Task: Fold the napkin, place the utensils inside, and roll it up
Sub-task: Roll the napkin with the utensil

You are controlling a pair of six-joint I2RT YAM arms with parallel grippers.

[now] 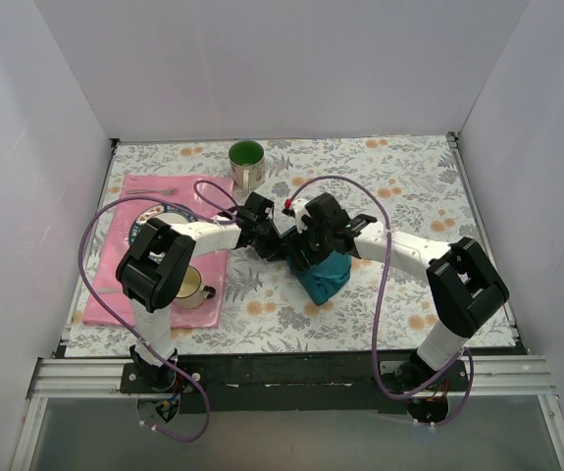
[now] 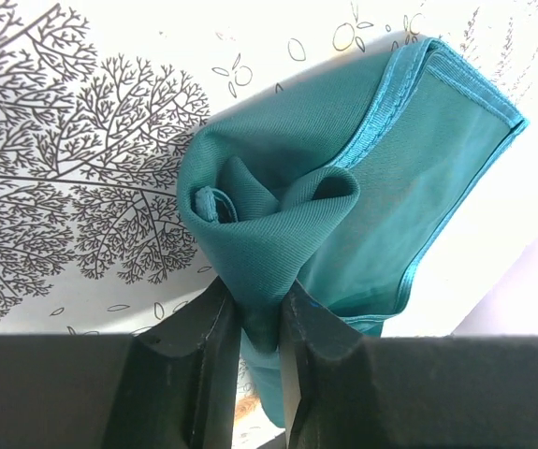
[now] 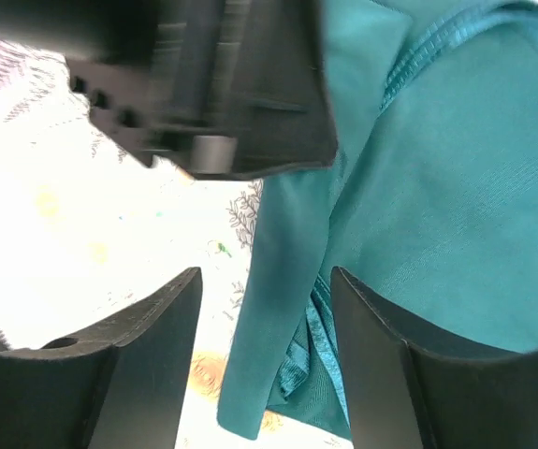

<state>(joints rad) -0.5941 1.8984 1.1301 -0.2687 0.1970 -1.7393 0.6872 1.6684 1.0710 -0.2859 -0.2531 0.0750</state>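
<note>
- The napkin (image 2: 390, 168) lies bunched near the middle of the table (image 1: 409, 196), directly under the 2 grippers, which meet above it.
- In the top view only its near right part shows, a teal lump poking out below the right arm's wrist.
- The left gripper (image 2: 261, 313) is clenched on the napkin: its 2 black fingers (image 2: 208, 346) pinch a rolled fold of the cloth, with only a narrow slot between them, filled by fabric.
- Above that pinch the cloth curls into a loose spiral, and a flatter layer with a stitched hem spreads away to the right of it.
- The right gripper (image 3: 264, 309) is released: its fingers (image 3: 152, 355) stand well apart, and a hanging strip of the napkin passes through the gap.
- The strip lies closer to the right-hand finger; bare patterned tabletop shows between it and the left-hand finger.
- Whether the cloth actually touches the right-hand finger cannot be told.
- A dark, blurred black body fills the upper left of the right wrist view, just beside the cloth.
- A pink placemat (image 1: 115, 285) lies on the left side of the table, apart from the napkin.
- A pale mug (image 1: 195, 287) stands on the placemat's near right part, partly hidden by the left arm.
- A green mug (image 1: 247, 162) stands upright toward the far edge, beyond both grippers.
</note>
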